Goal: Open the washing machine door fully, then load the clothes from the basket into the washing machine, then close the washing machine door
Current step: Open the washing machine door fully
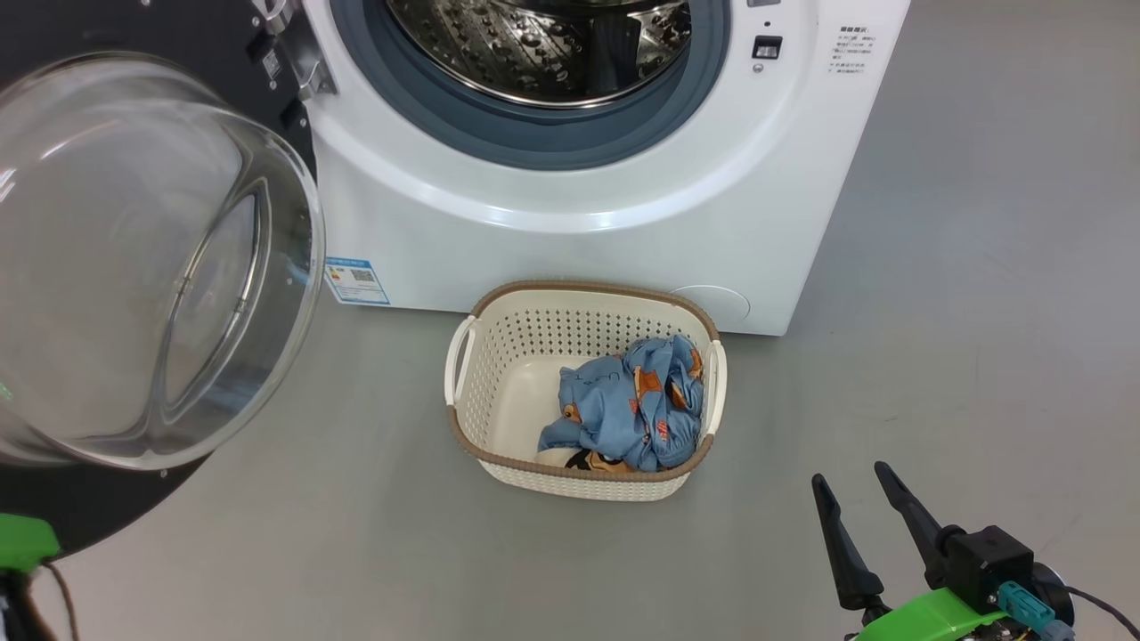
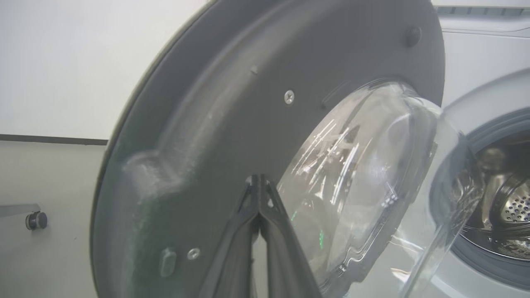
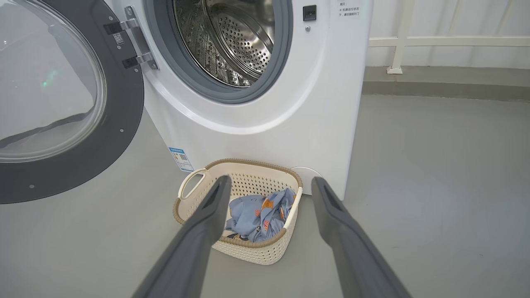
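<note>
The washing machine [image 1: 579, 240] stands at the top of the head view, its steel drum [image 1: 543, 44] exposed. The washing machine door [image 1: 151, 267] hangs swung open to the left, glass bowl bulging toward me. On the floor in front sits the basket [image 1: 588, 289], with the clothes [image 1: 632, 401], a blue printed bundle, in its right half. My right gripper [image 1: 850, 474] is open and empty, low at the right, short of the basket [image 3: 252, 162]. My left gripper [image 2: 258, 179] is shut on nothing, its tips close to the door's dark inner face [image 2: 198, 124].
Bare grey floor [image 1: 980, 312] spreads to the right of the machine and basket. A white railing [image 3: 397, 54] and a low kerb run along the back right. A small caster wheel [image 2: 36, 220] sits by the wall left of the door.
</note>
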Controlling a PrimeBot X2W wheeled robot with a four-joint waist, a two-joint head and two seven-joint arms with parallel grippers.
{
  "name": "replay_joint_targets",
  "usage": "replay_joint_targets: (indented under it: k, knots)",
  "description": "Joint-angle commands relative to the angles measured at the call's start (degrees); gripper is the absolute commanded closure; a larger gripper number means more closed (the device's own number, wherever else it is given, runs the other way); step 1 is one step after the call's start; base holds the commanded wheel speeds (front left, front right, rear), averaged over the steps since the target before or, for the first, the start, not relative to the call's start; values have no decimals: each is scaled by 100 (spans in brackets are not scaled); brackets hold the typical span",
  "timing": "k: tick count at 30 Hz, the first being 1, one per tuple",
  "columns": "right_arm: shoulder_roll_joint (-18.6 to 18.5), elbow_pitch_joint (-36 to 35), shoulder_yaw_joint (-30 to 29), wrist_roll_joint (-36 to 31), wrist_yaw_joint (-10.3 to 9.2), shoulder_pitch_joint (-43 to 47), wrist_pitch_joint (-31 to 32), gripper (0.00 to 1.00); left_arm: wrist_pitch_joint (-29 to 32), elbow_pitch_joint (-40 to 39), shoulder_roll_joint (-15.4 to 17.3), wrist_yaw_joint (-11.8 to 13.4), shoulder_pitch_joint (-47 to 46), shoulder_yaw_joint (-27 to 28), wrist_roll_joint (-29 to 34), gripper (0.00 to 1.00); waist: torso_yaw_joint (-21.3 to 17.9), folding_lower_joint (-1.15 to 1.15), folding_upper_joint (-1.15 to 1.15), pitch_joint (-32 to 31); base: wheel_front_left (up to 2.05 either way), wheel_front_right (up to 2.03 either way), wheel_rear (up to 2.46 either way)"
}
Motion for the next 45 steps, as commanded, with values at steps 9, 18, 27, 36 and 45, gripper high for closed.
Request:
replay_joint_targets:
  k: [9,18,27,36,45]
  knots:
    - [-18,-112,150,90,9,-79,-27,0,-31,-776,-37,-122,396,-307,18,100,-3,0,0,-76,0,0,0]
    - [-18,-113,180,100,9,-77,-27,0,-31,-1023,-79,-92,843,-997,-303,100,-85,0,0,-151,0,0,0]
    - [-18,-188,245,83,9,-62,-27,0,-31,-1367,-81,124,1391,-1938,-532,95,-240,0,0,-311,0,0,0]
    - [-18,-461,329,103,9,-17,-27,0,-31,-1573,-81,64,1766,-2635,-597,0,-547,0,0,-452,0,0,0]
    - [-18,-677,365,116,9,80,-27,0,-31,-1545,-82,-38,1953,-2883,-500,0,-910,0,0,-579,0,0,0]
